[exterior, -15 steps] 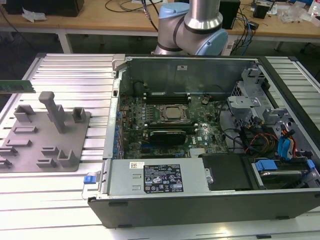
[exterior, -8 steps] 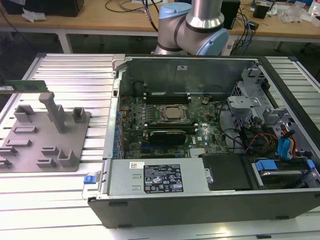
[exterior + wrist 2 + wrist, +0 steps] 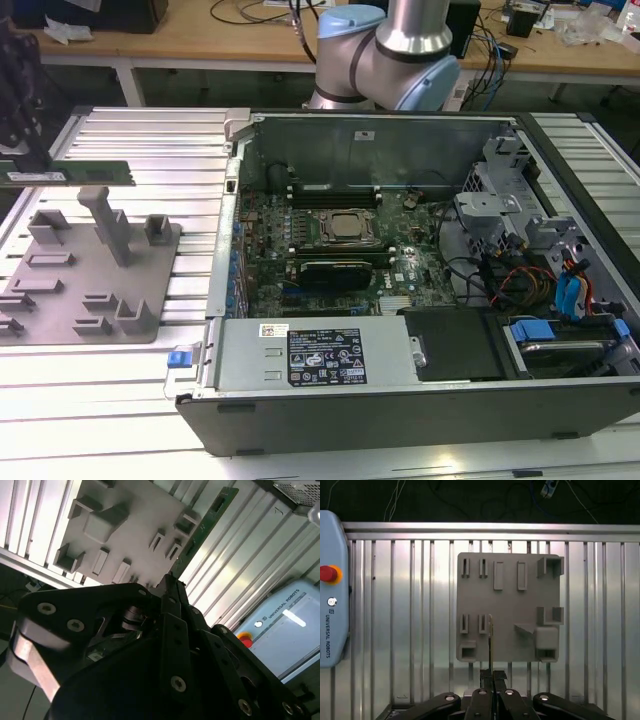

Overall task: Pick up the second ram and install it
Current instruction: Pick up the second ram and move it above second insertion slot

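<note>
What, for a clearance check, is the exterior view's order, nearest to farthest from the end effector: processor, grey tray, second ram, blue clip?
1. second ram, in the end effector, the exterior view's left.
2. grey tray, below it.
3. processor, mid-case.
4. blue clip, the exterior view's right.

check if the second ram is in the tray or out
Out: the gripper holds the second ram level above the grey tray, seated in none of its slots.

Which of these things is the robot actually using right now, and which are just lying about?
In the job: the second ram, clamped in the gripper over the grey holder tray; the open computer case.
Lying about: the blue control pendant; the cables behind the case.
</note>
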### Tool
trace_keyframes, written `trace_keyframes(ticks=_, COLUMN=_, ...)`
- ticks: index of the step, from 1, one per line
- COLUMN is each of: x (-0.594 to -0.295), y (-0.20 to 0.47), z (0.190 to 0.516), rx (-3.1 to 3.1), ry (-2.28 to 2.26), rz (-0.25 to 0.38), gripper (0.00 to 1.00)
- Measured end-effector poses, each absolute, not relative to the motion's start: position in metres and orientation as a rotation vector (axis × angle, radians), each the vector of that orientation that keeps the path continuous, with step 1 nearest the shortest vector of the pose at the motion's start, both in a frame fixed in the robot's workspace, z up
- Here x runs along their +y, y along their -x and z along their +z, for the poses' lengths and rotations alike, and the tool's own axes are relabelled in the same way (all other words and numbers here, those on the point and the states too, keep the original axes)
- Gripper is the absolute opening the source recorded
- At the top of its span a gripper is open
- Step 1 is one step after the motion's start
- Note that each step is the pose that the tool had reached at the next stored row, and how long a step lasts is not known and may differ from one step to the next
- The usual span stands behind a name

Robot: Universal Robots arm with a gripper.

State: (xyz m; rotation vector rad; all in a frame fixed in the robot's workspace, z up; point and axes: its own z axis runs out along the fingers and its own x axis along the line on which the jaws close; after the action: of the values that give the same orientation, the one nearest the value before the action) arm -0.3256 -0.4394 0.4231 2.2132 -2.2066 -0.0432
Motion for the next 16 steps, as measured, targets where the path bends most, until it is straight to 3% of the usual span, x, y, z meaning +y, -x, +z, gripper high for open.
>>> trace_keyframes(ticks=16, x=-0.439, y=0.253, z=0.423, rx=-2.205, ry=-2.212, rz=-0.046, gripper=0.09)
